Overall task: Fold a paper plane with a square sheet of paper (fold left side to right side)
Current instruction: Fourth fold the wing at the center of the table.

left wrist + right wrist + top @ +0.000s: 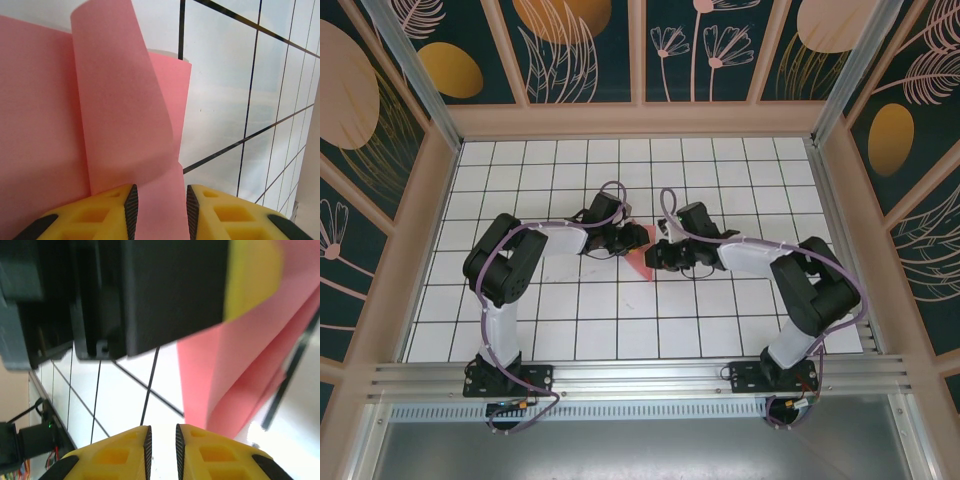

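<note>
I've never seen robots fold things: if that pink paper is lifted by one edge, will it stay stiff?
Probably not: the pink paper curls over in a soft loop, so it seems floppy. It looks thin, likely light; a push may buckle it.

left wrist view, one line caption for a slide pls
Pink sheet curls up between the jaws of the partly closed left gripper, over a white grid table.

Bright light, soft shadows on the paper. Pale shine on the table (220,100) in the left wrist view. Very blurry paper (235,375) in the right wrist view.
</note>
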{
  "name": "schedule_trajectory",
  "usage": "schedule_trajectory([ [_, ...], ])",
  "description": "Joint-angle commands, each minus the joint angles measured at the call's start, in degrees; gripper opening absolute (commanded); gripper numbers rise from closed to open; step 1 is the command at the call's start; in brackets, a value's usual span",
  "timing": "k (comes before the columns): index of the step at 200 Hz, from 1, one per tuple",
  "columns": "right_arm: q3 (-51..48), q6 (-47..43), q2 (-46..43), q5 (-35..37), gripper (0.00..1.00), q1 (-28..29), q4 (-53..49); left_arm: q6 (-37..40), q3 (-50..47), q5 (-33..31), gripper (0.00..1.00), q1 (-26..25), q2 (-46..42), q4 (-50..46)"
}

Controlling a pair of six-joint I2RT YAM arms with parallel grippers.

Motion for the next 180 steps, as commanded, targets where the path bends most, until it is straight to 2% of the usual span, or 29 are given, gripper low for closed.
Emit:
schedule_trajectory([
  [1,0.1,1.2,1.0,-1.0,0.23,0.9,2.8,0.4,-2.0,-2.4,0.35,-0.3,1.7,-2.2],
  [97,5.4,-2.3,5.6,3.2,0.23,1.1,-0.6,0.4,-2.4,-2.5,0.34,-0.3,1.0,-2.1],
  [180,2.5,-2.7,7.0,3.9,0.22,2.1,-2.1,0.6,-2.2,-2.4,0.34,-0.3,1.1,-2.1],
])
